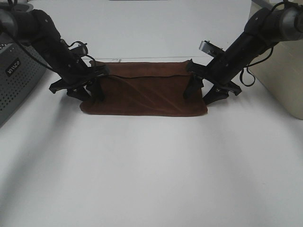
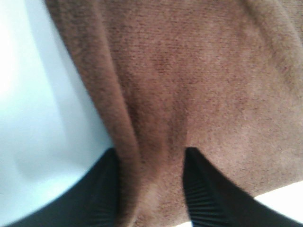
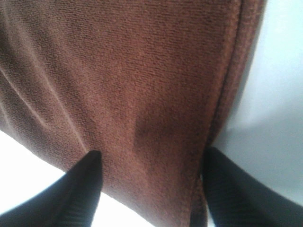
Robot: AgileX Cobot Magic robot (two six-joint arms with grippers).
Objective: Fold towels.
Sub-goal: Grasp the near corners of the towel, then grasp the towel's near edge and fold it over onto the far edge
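Towel [image 1: 142,97] is the big brown thing on the white table [image 1: 151,179], with its long side toward me. The left arm [image 1: 52,42] leans in at the towel's left short end, and the right arm [image 1: 246,45] leans in at its right short end. The left gripper [image 1: 97,80] and the right gripper [image 1: 193,78] each sit right at an end of the towel. I think that is so the cloth can be lifted evenly and not go crooked.

The far long edge of the towel looks a bit raised and turned over, and slanting creases run down from it. My guess is that a fold is in hand, far edge over near edge.

Up close, the left gripper's fingers [image 2: 104,198] are partly closed, with a bunched ridge of towel between them, not yet squeezed. The right gripper's fingers [image 3: 85,189] stand a little wider, and the towel's stitched edge fills the gap — it does not look held yet either.
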